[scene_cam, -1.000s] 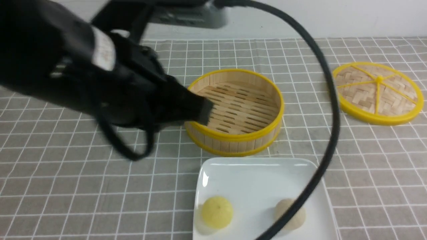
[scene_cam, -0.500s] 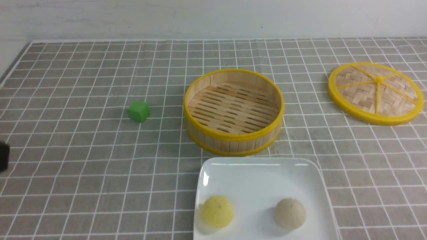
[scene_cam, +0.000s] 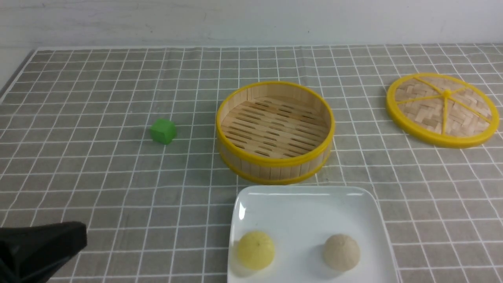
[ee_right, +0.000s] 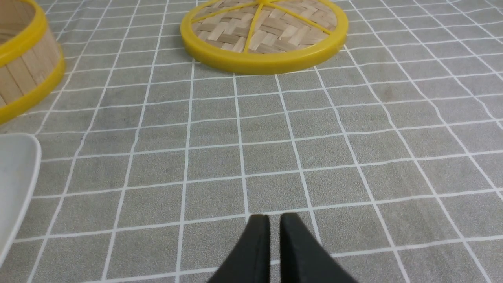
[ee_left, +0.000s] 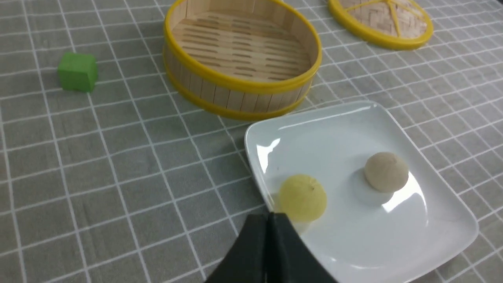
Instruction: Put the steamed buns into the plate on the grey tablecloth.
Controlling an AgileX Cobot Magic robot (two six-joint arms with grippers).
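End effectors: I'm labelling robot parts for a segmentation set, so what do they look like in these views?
Both are plain matte black. The left end effector and right end effector each show two smooth fingers tapering to rounded tips. In the front view, only an angular black part of the left arm shows. No cables or markings are visible.

The robot's matte black, hard-shelled left gripper [ee_left: 269,236] ends in two smooth tapered fingers [ee_left: 251,251] that narrow to blunt, rounded tips. In the front view it is a faceted, angular black casing [scene_cam: 43,247] with a faint sheen. The black right gripper [ee_right: 274,236] has the same wedge-shaped fingers [ee_right: 302,255], plain and unmarked.
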